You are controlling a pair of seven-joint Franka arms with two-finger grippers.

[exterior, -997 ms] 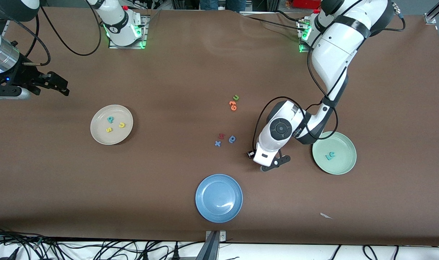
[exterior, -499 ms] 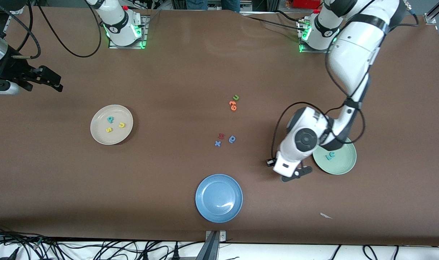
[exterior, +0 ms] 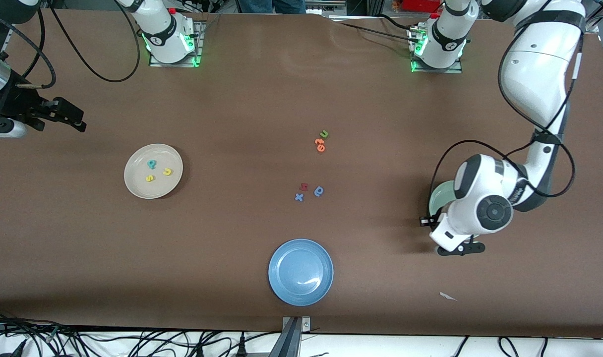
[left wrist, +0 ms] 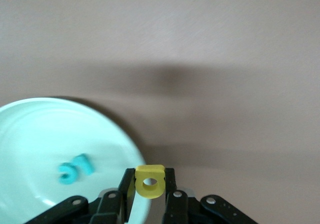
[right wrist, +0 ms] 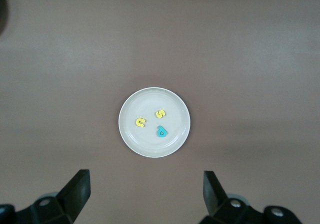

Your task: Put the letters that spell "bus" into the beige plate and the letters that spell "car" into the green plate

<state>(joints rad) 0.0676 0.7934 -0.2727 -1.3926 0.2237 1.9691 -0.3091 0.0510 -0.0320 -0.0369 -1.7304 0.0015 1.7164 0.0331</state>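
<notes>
Brown table [exterior: 242, 99]: three letters in beige plate [exterior: 153, 171], two in green plate [left wrist: 30, 134].

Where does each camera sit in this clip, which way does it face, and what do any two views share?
Front view: high across the table, facing both bases; shows both arms, the beige plate and the blue plate.
Left wrist view: on the left arm, looking down at the green plate; its left pincer is shut on the yellow "a".
Right wrist view: on the right arm, looking down; the open right pincer frames the beige plate.
Shared: front and right wrist views both show the beige plate holding three letters.
</notes>
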